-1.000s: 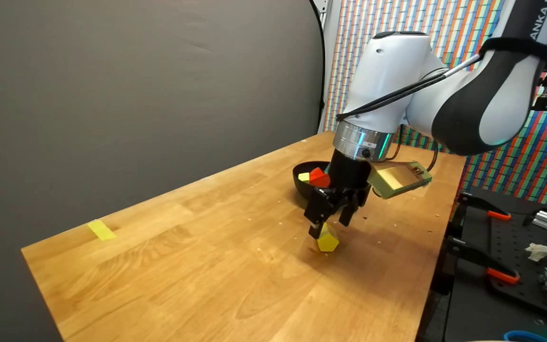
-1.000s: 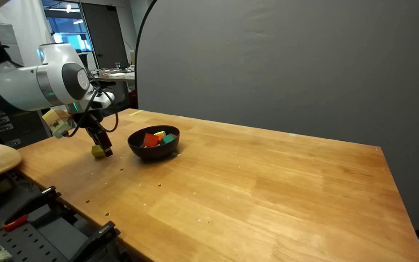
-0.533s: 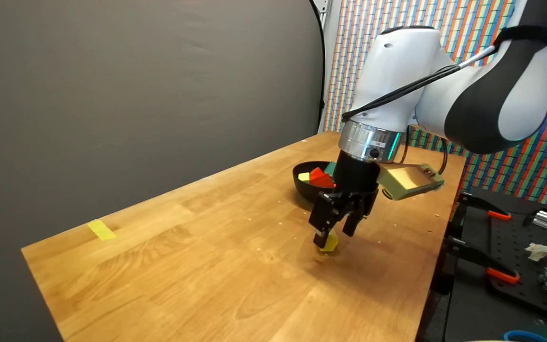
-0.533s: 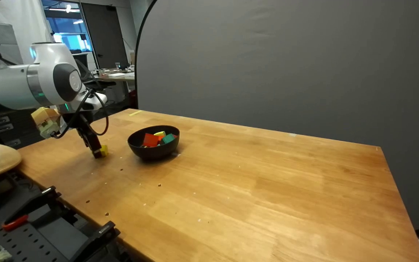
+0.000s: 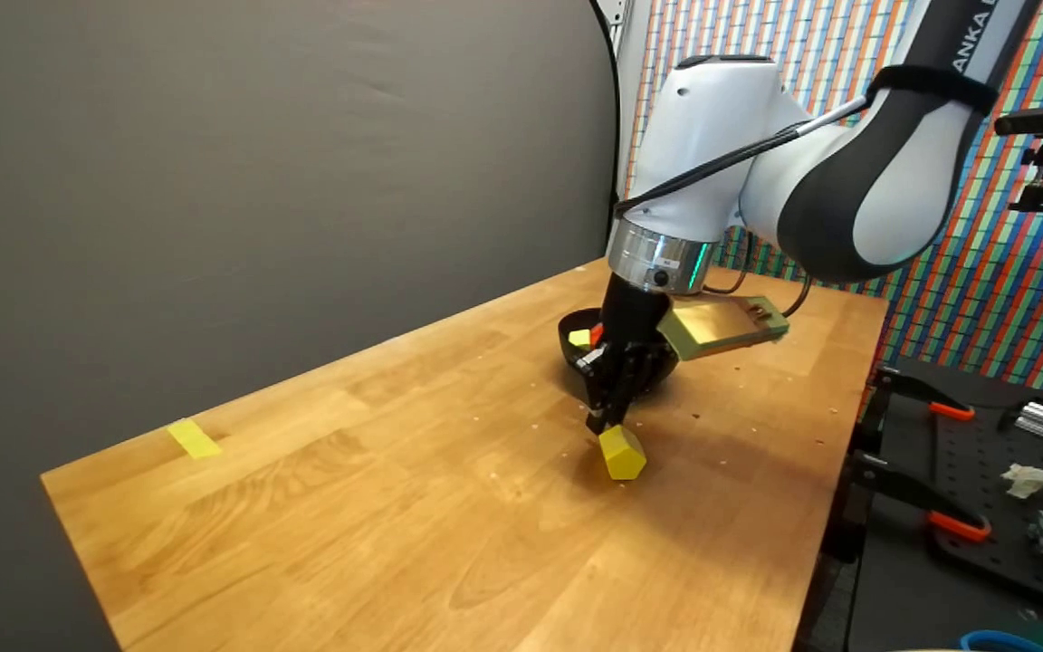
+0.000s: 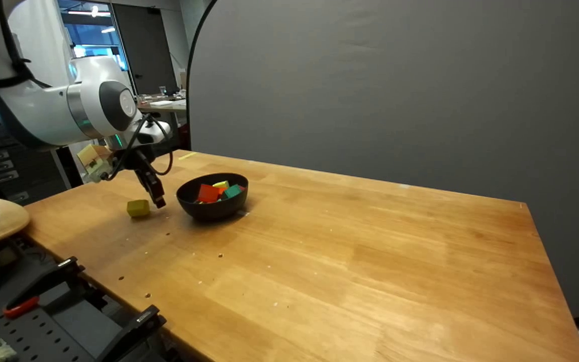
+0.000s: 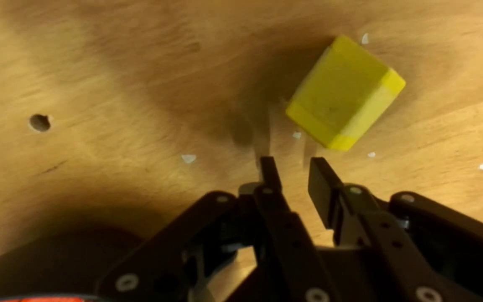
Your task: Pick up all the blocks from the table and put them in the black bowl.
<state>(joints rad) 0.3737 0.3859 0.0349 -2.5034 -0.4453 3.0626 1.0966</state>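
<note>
So: yellow block (image 7: 342,94) on table (image 6: 370,261), just beside tool (image 7: 292,162), apart.

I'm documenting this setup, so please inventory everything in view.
table: one, light wood, foreground
black bowl: one, black, on table
blocks: several, exact count hidden; red, orange, yellow, green; in black bowl
yellow block: one, yellow, loose on table
tape strip: one, yellow, at table's edge
pegboard: one, black, beside table
clamps: two, black and orange, beside table
backdrop: one, grey, alongside table
patterned surface: one, multicoloured, background
door: one, dark, background
window: one, bluish, background
other clutter: count unclear, mixed colours, off table
arm: one, white and black, above table
gripper: one, black, above table, slightly open, empty
</note>
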